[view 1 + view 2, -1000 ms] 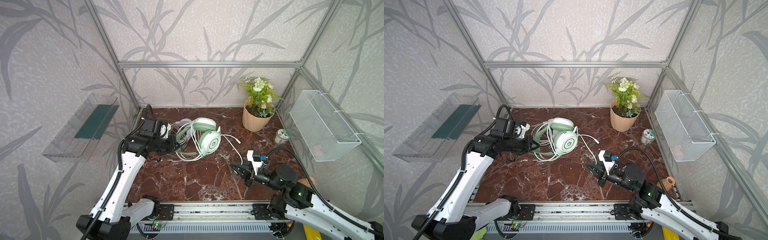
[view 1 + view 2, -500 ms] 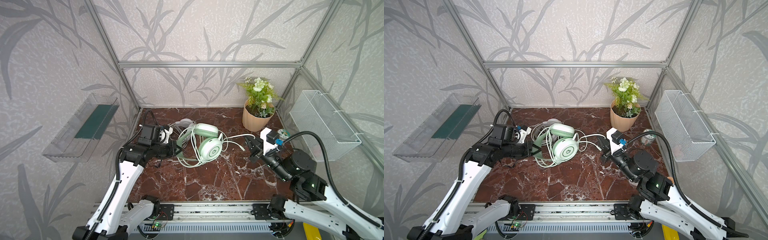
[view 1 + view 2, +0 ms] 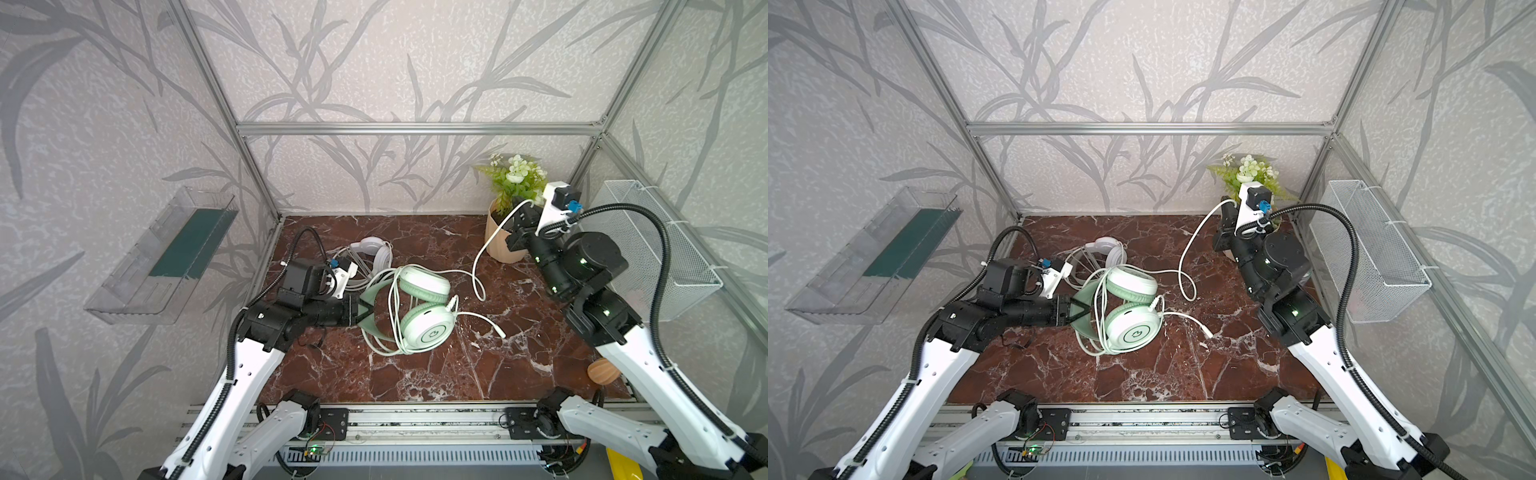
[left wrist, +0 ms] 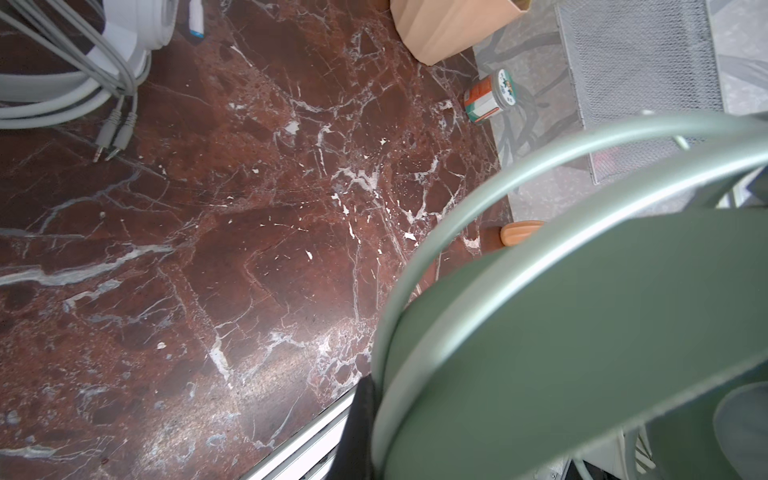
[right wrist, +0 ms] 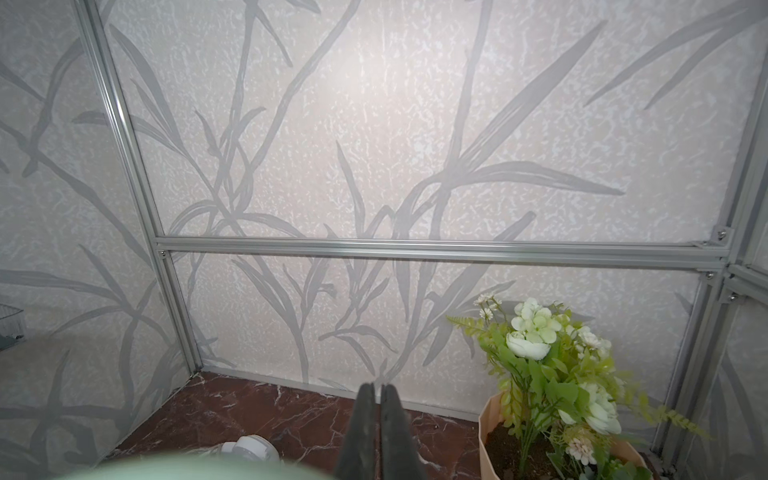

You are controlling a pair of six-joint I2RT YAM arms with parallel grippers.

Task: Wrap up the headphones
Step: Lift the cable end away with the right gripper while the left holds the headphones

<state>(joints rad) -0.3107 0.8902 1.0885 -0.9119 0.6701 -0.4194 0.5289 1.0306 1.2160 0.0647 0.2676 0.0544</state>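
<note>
Right, the left gripper is clenched on the headband of the mint headphones, low over the marble table, a little left of centre in both top views. The left wrist view confirms it: that green band fills the foreground, right against a black finger. Loops of pale cable drape around the band and ear cups. From there the cable climbs in an open arc to the right gripper, raised high in front of the potted plant at the back right. Its jaws are pressed together in the right wrist view, and the top views have the cable ending there, so it is pinched. The microphone boom runs from the lower ear cup and ends in the air above the marble. The white headphones lie behind the left arm's wrist, by the back left corner, their own cables bunched beside them.
</note>
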